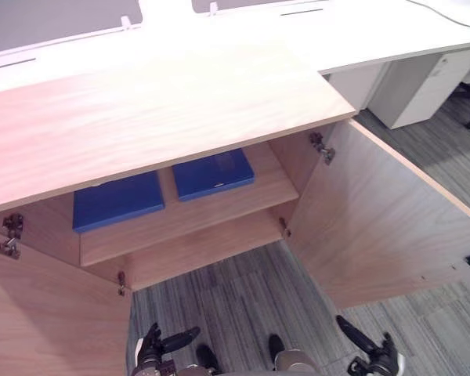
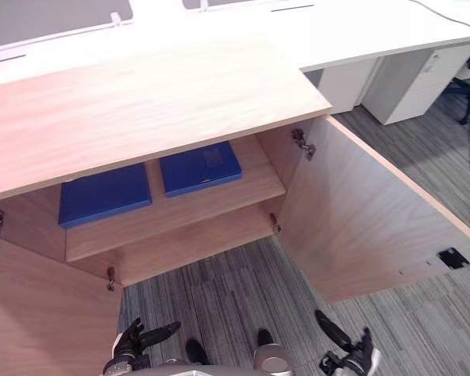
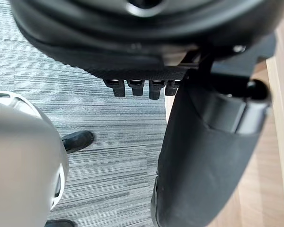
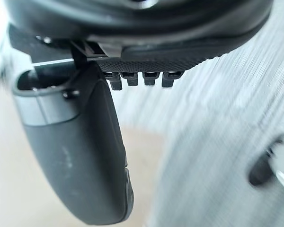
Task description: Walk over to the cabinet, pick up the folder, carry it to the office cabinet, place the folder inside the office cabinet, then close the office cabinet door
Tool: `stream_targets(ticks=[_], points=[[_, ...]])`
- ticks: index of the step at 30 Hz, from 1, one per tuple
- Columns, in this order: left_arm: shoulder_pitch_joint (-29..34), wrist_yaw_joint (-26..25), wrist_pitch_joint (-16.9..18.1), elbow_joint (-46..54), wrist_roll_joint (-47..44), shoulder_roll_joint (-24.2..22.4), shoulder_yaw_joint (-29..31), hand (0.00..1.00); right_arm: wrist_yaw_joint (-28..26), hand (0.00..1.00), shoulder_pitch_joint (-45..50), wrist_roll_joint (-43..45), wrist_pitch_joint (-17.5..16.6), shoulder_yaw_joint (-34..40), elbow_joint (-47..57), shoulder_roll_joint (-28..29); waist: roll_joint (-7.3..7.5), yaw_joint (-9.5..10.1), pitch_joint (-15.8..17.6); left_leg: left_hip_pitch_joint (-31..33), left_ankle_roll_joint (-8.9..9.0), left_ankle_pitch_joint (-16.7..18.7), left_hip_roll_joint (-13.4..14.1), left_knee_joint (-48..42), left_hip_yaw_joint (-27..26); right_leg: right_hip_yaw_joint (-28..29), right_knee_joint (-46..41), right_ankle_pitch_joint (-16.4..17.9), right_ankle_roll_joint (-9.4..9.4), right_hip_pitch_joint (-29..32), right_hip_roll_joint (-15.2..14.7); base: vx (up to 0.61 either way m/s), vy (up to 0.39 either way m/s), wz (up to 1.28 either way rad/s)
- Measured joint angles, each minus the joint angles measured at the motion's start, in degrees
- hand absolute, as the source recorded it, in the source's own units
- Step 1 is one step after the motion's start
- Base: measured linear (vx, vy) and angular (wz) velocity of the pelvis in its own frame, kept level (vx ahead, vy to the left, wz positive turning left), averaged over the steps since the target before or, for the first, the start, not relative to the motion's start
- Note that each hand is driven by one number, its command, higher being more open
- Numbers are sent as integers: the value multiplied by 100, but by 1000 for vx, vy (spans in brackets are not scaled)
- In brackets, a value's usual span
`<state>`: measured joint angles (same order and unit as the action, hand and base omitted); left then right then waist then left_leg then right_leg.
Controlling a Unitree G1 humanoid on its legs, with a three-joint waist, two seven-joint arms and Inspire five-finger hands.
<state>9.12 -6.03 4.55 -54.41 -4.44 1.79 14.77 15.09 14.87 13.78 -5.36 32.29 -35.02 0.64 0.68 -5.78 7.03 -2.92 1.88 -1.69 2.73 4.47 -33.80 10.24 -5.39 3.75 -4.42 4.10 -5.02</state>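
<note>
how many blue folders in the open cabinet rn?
2, flat side by side on the shelf: left folder, right folder. The cabinet top could hide more further back.

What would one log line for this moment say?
cabinet: left door and right door open | shelf: left blue folder, right blue folder, flat | left hand: open, empty | right hand: open, empty

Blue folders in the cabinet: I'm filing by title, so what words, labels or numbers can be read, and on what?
No text can be read.
Right blue folder: a darker label patch on its cover, too blurred to read.
Left blue folder: plain cover.
</note>
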Motion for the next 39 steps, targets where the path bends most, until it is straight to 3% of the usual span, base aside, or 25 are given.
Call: stream_targets(ticks=[6,9,13,17,23,26,30,32,35,39], points=[[93,65,-3,-7,97,114,-145,100,11,100,-361,26,8,372,353,-641,-19,-115,-70,-65,-9,64,-79,52,-309,319,63,-73,61,115,3,-17,-7,-35],[116,170,24,-36,168,335,-335,100,-164,100,-940,-6,9,314,227,-1276,-41,-122,-60,-64,-6,138,-119,10,-539,566,213,-256,-109,171,16,40,-20,-45],[136,256,86,-95,228,463,-406,100,-378,100,-1764,-90,3,-58,-80,-2390,-228,-80,51,-17,-157,354,-79,-315,-447,801,324,-349,-165,189,5,79,-67,-37],[117,291,181,-113,232,444,-563,100,-457,100,-2364,-176,-57,-497,-347,-2931,-456,-47,163,102,-152,540,-31,-505,-219,812,338,-448,-246,292,20,77,-89,-24],[107,347,210,-106,235,403,-856,100,-491,100,-2404,-155,-49,-1031,-398,-2960,-588,-13,196,151,-138,622,4,-568,-75,735,338,-486,-279,317,0,5,-76,1],[105,344,207,-105,240,361,-867,100,-452,100,-1928,-173,-33,-1081,372,-2857,-611,-44,184,209,-135,624,-7,-591,-18,712,333,-496,-278,368,-11,-42,-72,2],[119,332,188,-146,342,320,-834,100,-471,100,-958,-416,-38,-1217,2250,-2258,-599,-217,192,230,-118,637,21,-631,-78,828,343,-540,-295,429,27,-56,-76,-18],[98,335,192,-121,401,283,-831,100,-553,100,-351,-614,-98,-1512,3323,-1804,-565,-335,213,226,-106,645,40,-658,-198,962,387,-620,-299,467,43,-93,-80,-33],[38,340,197,-111,542,199,-835,100,-768,100,424,-720,-208,-2011,4114,-1459,-494,-411,246,194,-60,675,54,-673,-247,1069,424,-692,-297,456,64,-91,-76,-22],[0,365,197,-135,574,239,-855,100,-1300,100,1294,-471,-276,-2790,4679,-1616,-325,-470,257,130,-44,675,59,-682,-276,1206,425,-741,-293,457,120,-77,-74,-25]])
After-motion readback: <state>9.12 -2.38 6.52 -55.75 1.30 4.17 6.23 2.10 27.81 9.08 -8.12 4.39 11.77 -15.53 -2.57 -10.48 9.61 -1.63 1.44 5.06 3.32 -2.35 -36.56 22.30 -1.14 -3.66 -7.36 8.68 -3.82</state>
